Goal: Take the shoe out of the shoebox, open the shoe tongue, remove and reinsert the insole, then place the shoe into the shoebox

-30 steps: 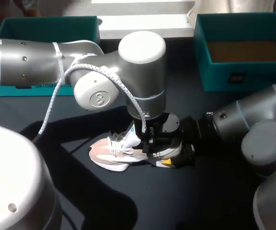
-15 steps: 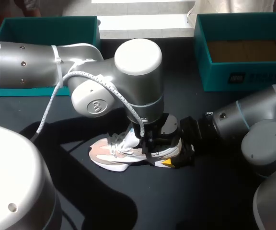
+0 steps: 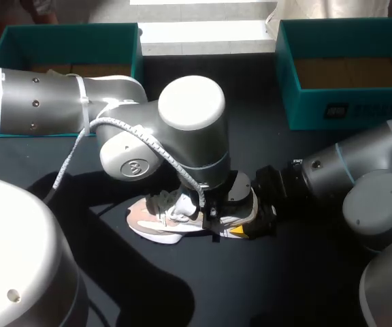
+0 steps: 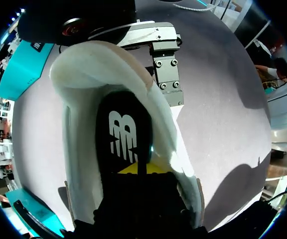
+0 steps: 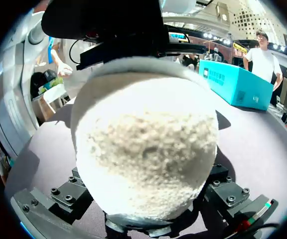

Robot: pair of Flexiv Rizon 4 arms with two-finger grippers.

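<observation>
The shoe [image 3: 152, 221] lay unboxed, right end effector [image 3: 240, 228] clasping its heel; left end effector [image 4: 138, 169], grip unclear, was at the insole [image 4: 123, 124]; reboxing was not yet done.

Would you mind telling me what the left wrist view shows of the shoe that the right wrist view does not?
Only the left wrist view looks down into the shoe: the dark insole with its white logo, and the left gripper inside the opening. Only the right wrist view shows the rough white heel from behind, sitting between both fingers of the right gripper. Both show the shoe on the table and the right gripper at its heel, though the left wrist view catches just one finger.
</observation>
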